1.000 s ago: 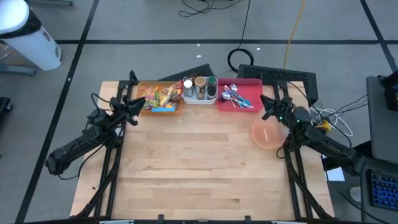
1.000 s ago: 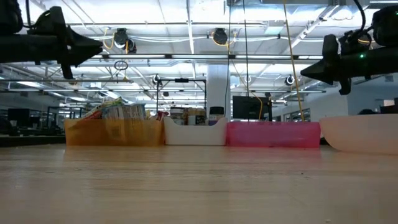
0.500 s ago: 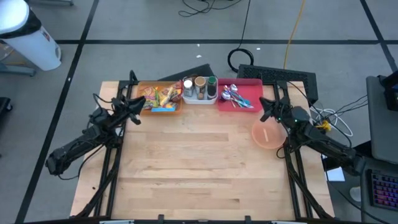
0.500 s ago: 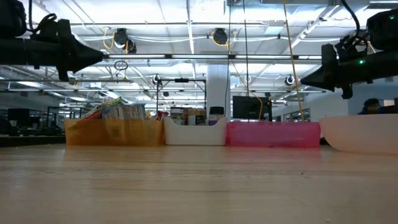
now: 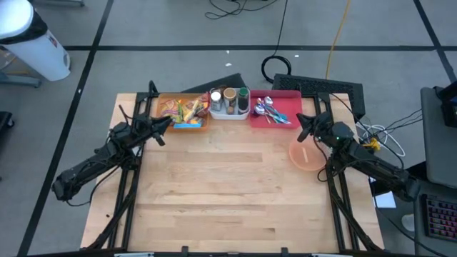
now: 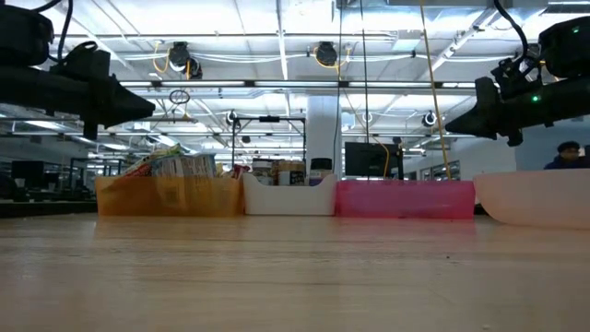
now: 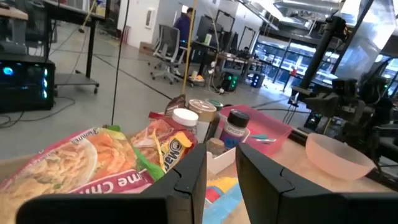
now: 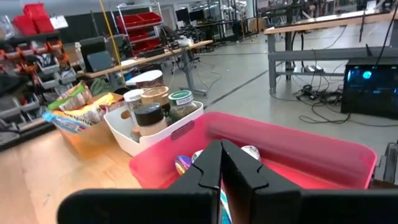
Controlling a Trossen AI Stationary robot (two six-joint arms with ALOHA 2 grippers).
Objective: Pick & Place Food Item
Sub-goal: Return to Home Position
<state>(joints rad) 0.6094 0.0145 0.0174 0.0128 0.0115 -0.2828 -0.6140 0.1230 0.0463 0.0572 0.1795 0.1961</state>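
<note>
The sorting looks all but finished. Along the 12 o'clock edge of the pale wooden tabletop (image 5: 228,193) three bins stand in a touching row. The translucent orange plastic bin (image 6: 171,198) at 11 o'clock holds bright foil snack packets (image 5: 182,111). The white plastic bin (image 6: 290,198) at 12 o'clock holds upright capped seasoning bottles (image 5: 230,100). The translucent red plastic bin (image 5: 289,107) at 1 o'clock holds a small heap of coloured spoons (image 5: 265,108). Apart from these, the only thing I can see on the boards is a shallow, empty pale pink plastic bowl (image 5: 310,157), at about 3 o'clock near the right edge. The left claw (image 5: 166,123) hangs above the tabletop at about 10 o'clock, just in front of the orange bin. Its wrist view shows the fingers released a little, with a narrow gap between them and nothing in it. The right claw (image 5: 303,132) hangs at about 2 o'clock, between the red bin and the bowl and above both. Its fingers are clenched together on nothing. Judging from this, every food item and utensil is already in a bin. What seems left is for both arms to draw back to their resting pose. Whether the bowl is meant to be moved, I cannot tell.
</note>
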